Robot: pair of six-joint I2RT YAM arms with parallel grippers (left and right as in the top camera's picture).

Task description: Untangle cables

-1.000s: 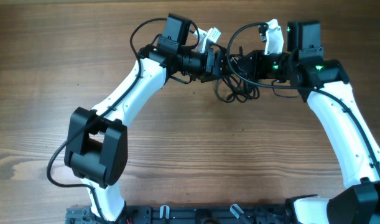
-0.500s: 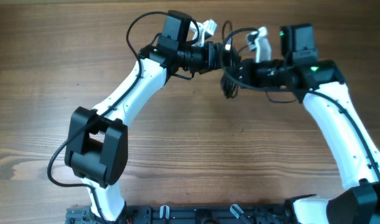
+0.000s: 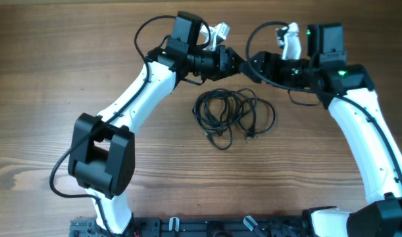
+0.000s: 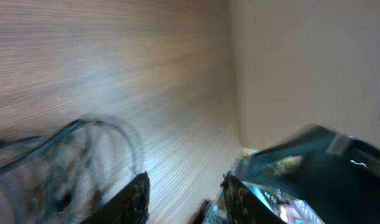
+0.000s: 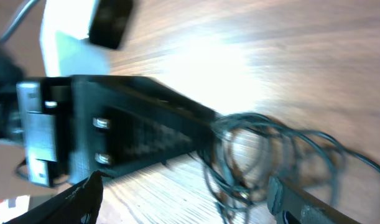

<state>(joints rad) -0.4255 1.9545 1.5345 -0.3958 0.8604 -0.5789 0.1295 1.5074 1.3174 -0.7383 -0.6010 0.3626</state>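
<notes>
The cables [image 3: 232,112] lie on the wooden surface [image 3: 56,66] as a flat bunch of thin black loops overlapping one another. A small plug end points out at the lower right of the bunch and another loose end curls at the bottom. Nothing grips them; they rest just below the spot where the two arms meet. The left claw [image 3: 233,60] reaches in from the left and the right claw [image 3: 253,66] from the right. Their tips are nearly touching each other, above the far edge of the bunch. In the left wrist view the two dark fingers [image 4: 137,199] stand apart with bare wood grain between them, and the loops [image 4: 71,162] show blurred off to the left. In the right wrist view the fingers [image 5: 78,199] are spread wide and clamp nothing. The loops [image 5: 252,155] lie on the wood beyond the fingers, and the left arm's black wrist block [image 5: 115,130] crosses the view. A green light [image 3: 337,71] glows on the right arm, and a white plastic piece [image 3: 289,36] sits on top of its wrist. Both wrist views are smeared by blur, too much for any marking on the arm parts to be read.
</notes>
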